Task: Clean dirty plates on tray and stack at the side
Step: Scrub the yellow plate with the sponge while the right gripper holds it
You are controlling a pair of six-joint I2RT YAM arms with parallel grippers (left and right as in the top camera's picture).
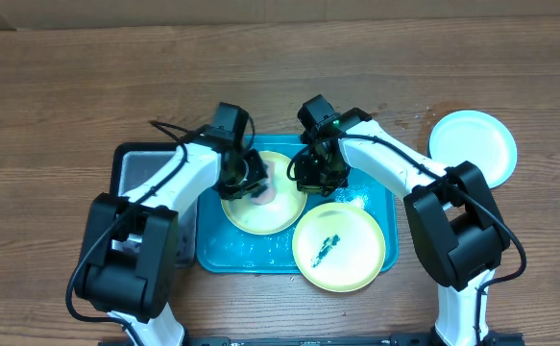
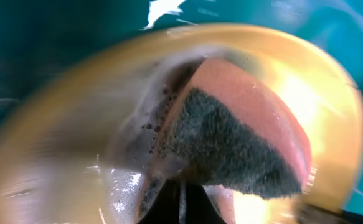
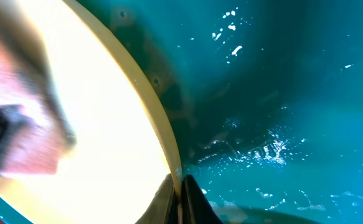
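Tray [image 1: 246, 258]: one; long axis left-right.
Yellow-green plates [image 1: 260, 216] [image 1: 337, 248]: two, flat.
Blue plate [image 1: 472, 144]: one, on surface [image 1: 68, 77].
Left fingers [image 2: 169, 210]: closed on sponge [image 2: 231, 137].
Right fingers [image 3: 200, 208]: pinching one yellow-green rim.

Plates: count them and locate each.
3. Round light blue plastic plate: on the wooden table, far right. Pale yellow-green plate: in the turquoise plastic tray, upper middle. Second yellow-green plate, dark-smeared: over the tray's lower right corner.
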